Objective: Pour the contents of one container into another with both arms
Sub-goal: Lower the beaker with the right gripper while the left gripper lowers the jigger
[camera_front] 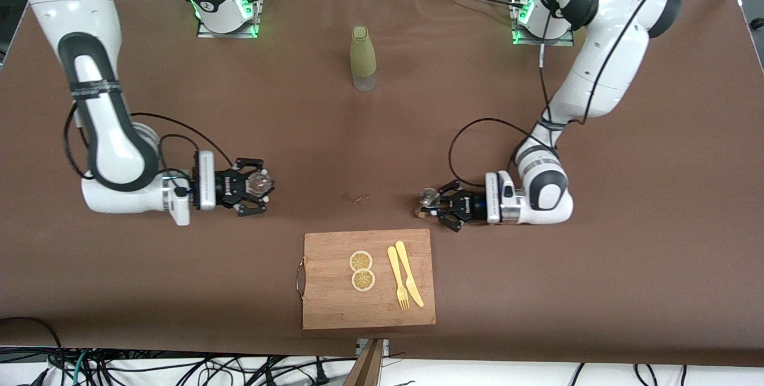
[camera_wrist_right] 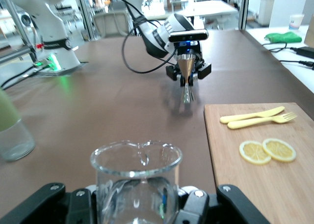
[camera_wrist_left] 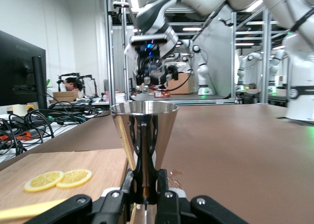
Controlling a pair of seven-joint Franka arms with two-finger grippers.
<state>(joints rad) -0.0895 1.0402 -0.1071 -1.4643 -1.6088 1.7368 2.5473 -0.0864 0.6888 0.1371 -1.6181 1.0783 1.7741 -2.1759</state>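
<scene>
Both arms reach low over the brown bench (camera_front: 597, 255), each with a vessel in its pincer, on either side of the wooden cutting board (camera_front: 334, 302), which serves as the landmark. Left pincer (camera_front: 434, 207) (camera_wrist_left: 147, 197), off the board's corner toward the left arm's end of the bench, is clamped on the narrow waist of a steel jigger (camera_front: 427, 198) (camera_wrist_left: 144, 135) (camera_wrist_right: 186, 79); the jigger stands upright with its wide cone uppermost, and whether its foot touches the bench cannot be told. Right pincer (camera_front: 253, 194) (camera_wrist_right: 135, 204), well apart from the board toward the right arm's end, is clamped on a clear glass beaker (camera_front: 260, 182) (camera_wrist_right: 136, 182) with a pouring lip, held upright. The two vessels are well apart, with bare bench between them. On the board lie two lemon slices (camera_front: 362, 270) (camera_wrist_left: 59, 179) (camera_wrist_right: 267, 151), touching one another, and beside them, toward the left arm's end, a yellow knife (camera_front: 409, 272) (camera_wrist_right: 251, 115) and a yellow fork (camera_front: 398, 277) (camera_wrist_right: 262, 121) side by side. A green-sleeved bottle (camera_front: 363, 58) (camera_wrist_right: 12, 130) stands upright, farther from the front camera than the board, between the two arm bases. A small pale smear (camera_front: 358, 198) marks the bench just above the board's upper edge.
</scene>
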